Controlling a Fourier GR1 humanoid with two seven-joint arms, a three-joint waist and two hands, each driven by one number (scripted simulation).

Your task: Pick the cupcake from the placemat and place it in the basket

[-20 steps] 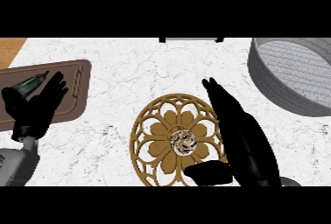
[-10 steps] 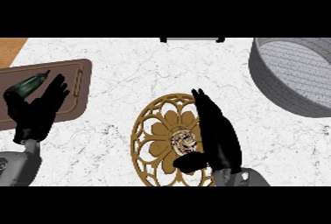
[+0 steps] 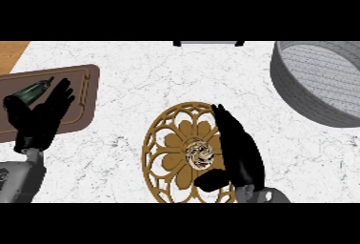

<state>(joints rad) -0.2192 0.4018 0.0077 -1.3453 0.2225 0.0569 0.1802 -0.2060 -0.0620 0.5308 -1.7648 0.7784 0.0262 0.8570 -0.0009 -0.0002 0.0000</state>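
Observation:
The cupcake (image 3: 199, 154) sits at the middle of the round gold openwork placemat (image 3: 169, 143). My right hand (image 3: 239, 150) lies over the placemat's right side, fingers straight and pointing away from me, the thumb (image 3: 211, 180) reaching in below the cupcake. The palm stands just right of the cupcake, close to it or touching; the fingers are not curled round it. The grey basket (image 3: 320, 81) stands at the upper right, partly cut off by the view's edge. My left hand (image 3: 38, 116) rests open at the left, fingers up.
A brown tray (image 3: 81, 90) lies at the left under my left hand, with a dark green bottle (image 3: 32, 90) on it. A dark-framed object (image 3: 207, 43) shows at the counter's far edge. A wooden surface (image 3: 13, 50) fills the top-left corner.
My right hand has pulled back toward me and shifted left, from right of the placemat to beside the cupcake. The left hand has stayed still.

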